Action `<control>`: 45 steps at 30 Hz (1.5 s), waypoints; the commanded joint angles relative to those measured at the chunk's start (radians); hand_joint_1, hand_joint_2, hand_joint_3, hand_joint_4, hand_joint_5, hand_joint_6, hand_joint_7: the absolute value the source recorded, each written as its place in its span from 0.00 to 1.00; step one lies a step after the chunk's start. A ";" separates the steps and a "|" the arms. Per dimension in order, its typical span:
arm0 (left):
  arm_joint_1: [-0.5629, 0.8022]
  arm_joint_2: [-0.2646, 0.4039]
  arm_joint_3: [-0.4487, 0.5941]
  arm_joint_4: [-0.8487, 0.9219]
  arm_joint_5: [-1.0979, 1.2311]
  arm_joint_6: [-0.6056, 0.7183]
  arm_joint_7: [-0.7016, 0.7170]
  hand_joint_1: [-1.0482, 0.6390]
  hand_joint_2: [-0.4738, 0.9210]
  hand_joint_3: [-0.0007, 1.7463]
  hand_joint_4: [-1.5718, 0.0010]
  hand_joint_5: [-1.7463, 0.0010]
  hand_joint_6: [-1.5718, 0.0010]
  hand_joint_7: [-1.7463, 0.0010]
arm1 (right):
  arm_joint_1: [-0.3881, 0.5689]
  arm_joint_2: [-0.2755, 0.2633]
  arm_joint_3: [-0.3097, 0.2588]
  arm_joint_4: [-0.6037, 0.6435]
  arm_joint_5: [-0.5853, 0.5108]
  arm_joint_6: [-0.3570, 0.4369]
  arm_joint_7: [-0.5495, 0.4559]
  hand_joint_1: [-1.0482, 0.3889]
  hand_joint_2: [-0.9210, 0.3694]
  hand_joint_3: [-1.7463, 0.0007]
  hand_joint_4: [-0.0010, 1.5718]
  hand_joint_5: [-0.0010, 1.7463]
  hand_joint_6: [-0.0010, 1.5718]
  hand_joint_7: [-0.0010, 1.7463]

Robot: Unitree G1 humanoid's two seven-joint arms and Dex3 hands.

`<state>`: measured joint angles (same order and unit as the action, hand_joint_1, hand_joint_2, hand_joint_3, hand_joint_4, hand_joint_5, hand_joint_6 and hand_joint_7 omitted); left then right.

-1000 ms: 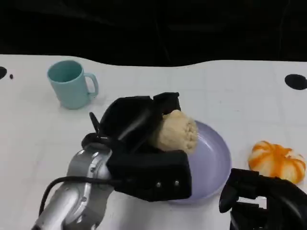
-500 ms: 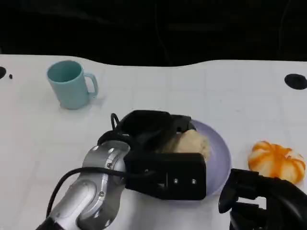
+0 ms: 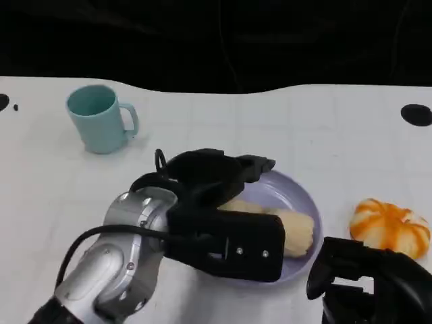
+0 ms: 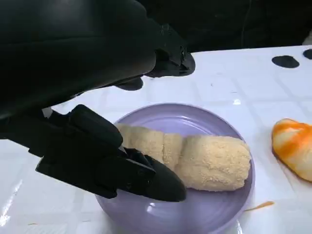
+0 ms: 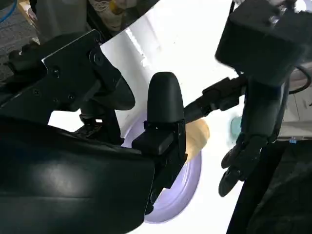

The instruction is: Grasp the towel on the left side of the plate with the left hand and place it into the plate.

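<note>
Head view: the left hand point(image 3: 216, 179) hangs over the near-left part of the lavender plate point(image 3: 307, 202), its fingers spread and holding nothing. The towel point(image 3: 287, 229), a cream roll, lies inside the plate, partly hidden behind the hand's black wrist block. The right hand point(image 3: 368, 280) sits low at the near right of the bench point(image 3: 202, 115); whether it is spread or curled cannot be told from here. A teal mug point(image 3: 100, 118) stands far left, and an orange-and-white pumpkin point(image 3: 390, 226) lies on the bench just right of the plate.

Left wrist view: the towel point(image 4: 195, 158) lies lengthwise across the middle of the plate point(image 4: 195, 214), resting on its floor. One dark finger point(image 4: 146, 178) reaches low across the plate in front of the roll's near end, and another reaches above; neither presses it.

Right wrist view: the right hand point(image 5: 163, 126) has its fingers nearly closed with nothing between them; beyond it a slice of the plate point(image 5: 183, 187) and towel point(image 5: 197, 136) shows.

The risk, as I judge it, is in pulling away: the low finger could snag the terry nap and drag or roll the towel off the shallow rim.

The towel looks soft and nubbly, loosely rolled, with folds visible along its length.
</note>
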<state>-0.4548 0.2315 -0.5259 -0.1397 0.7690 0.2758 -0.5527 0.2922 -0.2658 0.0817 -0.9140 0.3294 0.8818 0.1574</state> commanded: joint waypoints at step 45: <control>0.895 -0.146 0.690 -0.612 -1.240 0.189 0.249 0.56 0.72 0.70 0.45 0.07 0.50 0.16 | 0.025 -0.018 -0.042 0.058 0.002 -0.107 0.049 0.72 0.31 0.24 0.46 1.00 0.40 0.91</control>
<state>0.4220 0.0879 0.1753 -0.7802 -0.4965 0.5011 -0.3287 0.3095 -0.2765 0.0626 -0.8740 0.3288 0.7993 0.1993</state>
